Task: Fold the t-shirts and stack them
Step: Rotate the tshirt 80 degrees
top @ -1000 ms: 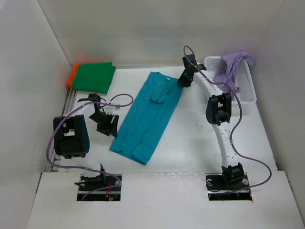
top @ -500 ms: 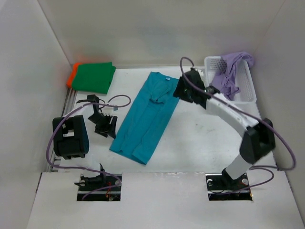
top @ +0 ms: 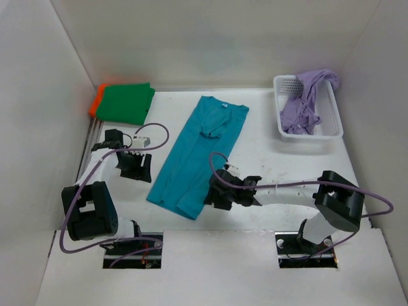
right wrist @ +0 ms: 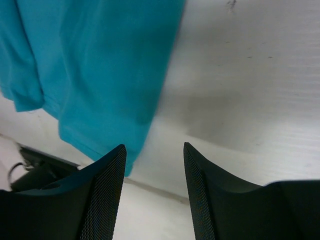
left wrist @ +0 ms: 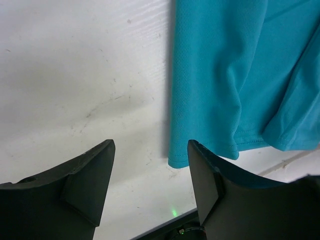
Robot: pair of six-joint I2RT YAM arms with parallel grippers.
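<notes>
Jaws apart beside hem of teal t-shirt (top: 197, 153)

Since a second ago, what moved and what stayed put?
The right end effector swung from the teal blue cloth t-shirt's far collar end back to its near hem, open, holding nothing. The left end effector barely shifted, open beside the shirt's left edge. The shirt, the folded green shirt, the orange shirt beneath it and the lavender shirt in the white mesh basket stayed put.
</notes>
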